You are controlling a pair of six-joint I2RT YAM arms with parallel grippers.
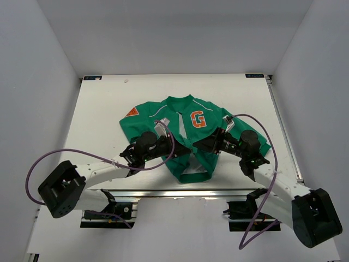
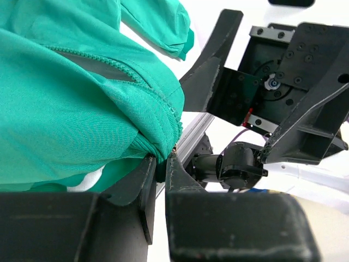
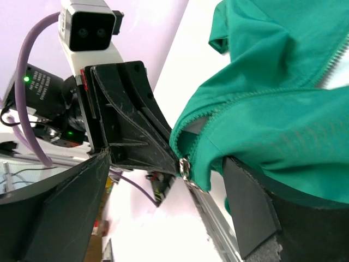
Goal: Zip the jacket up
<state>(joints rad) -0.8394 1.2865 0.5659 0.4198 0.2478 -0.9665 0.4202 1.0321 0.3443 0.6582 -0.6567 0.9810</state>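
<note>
Nearest the overhead camera, two white-and-black robot arms reached from the near edge of a white table (image 1: 109,98) toward a green long-sleeved zip-front jacket (image 1: 182,112), which lay flat at the table's middle with its collar pointing away from the arms. An orange "G" chest patch (image 1: 198,119) served as reference. Well to the left of the patch, an orange triangle sleeve patch (image 1: 132,112) lay on the outstretched sleeve. Just left of the patch, the front stood parted, exposing light grey lining. Nearward and left of the patch, the left gripper (image 2: 162,161) was clenched on the jacket's lower front edge, the green cloth bunched above its black fingers (image 2: 143,180) and a line of green zip teeth (image 2: 109,65) running up from the pinch. Directly nearward of the patch, the right gripper (image 3: 174,164) was released, its dark fingers (image 3: 245,207) standing wide apart on either side of the hem corner. A small metal zip slider (image 3: 185,164) hung at that corner between them, and the fabric lay behind the right-hand finger.
</note>
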